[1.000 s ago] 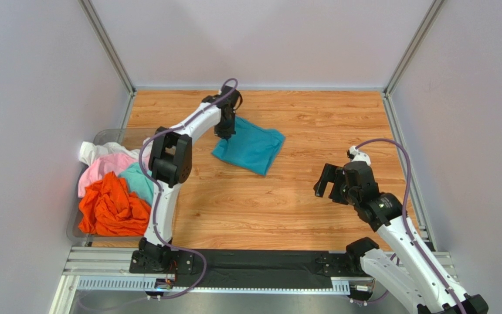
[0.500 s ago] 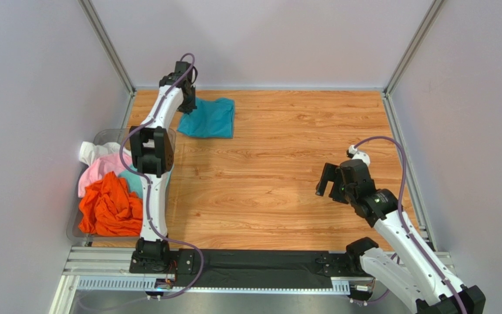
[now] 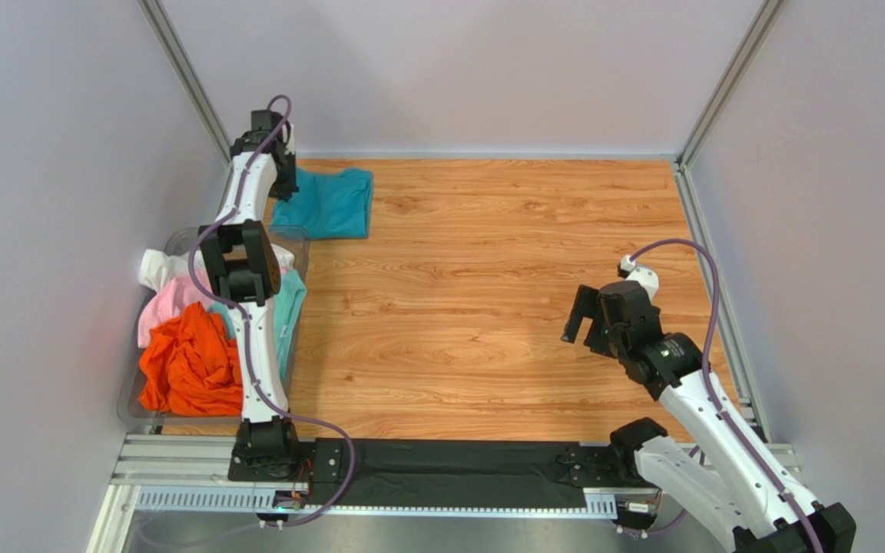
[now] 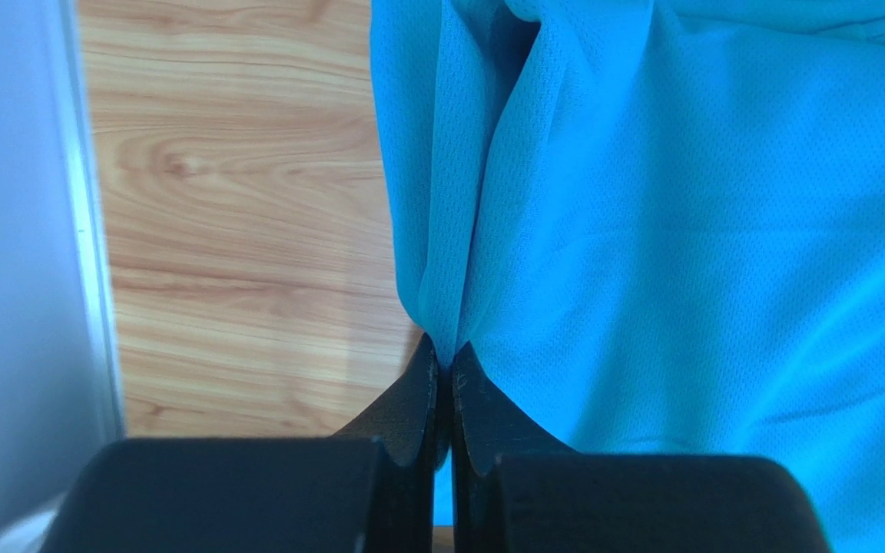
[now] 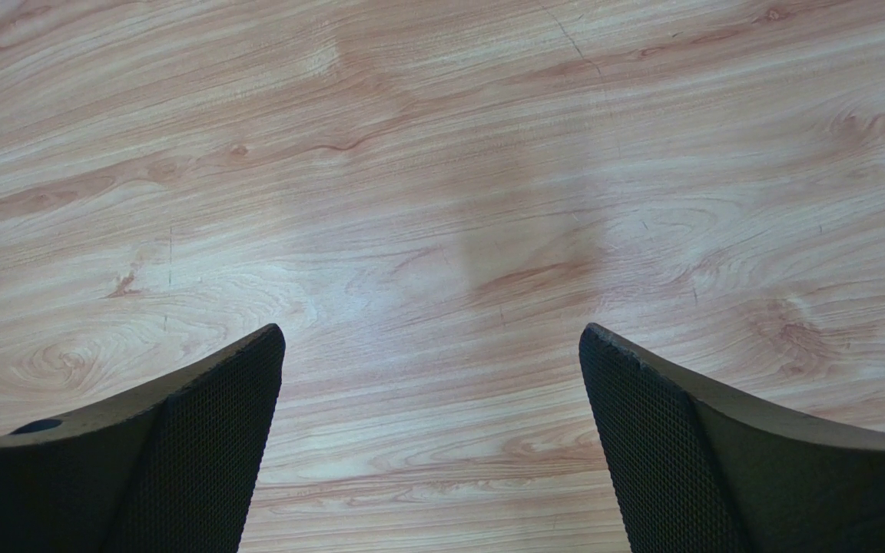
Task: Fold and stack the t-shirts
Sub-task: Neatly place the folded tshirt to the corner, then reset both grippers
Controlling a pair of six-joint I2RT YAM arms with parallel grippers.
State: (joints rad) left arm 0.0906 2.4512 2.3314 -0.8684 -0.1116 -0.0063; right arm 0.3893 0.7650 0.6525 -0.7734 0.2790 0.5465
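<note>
A folded teal-blue t-shirt [image 3: 326, 203] lies at the table's far left corner. My left gripper [image 3: 283, 190] is shut on its left edge; in the left wrist view the black jaws [image 4: 447, 366] pinch a fold of the teal cloth [image 4: 690, 230]. More t-shirts sit in a clear bin at the left: orange [image 3: 191, 366], pink [image 3: 176, 302], white [image 3: 167, 269] and light aqua [image 3: 287, 311]. My right gripper [image 3: 585, 318] hovers open over bare wood at the right, and its fingers [image 5: 199, 438] show nothing between them.
The clear bin [image 3: 189, 239] stands against the left wall. Grey walls with metal rails [image 3: 192, 81] close in the table on the left, back and right. A black mat [image 3: 459, 470] lies along the near edge between the arm bases.
My left gripper has dragged the teal t-shirt from the middle of the table to the far left corner. The right arm has hardly moved.
</note>
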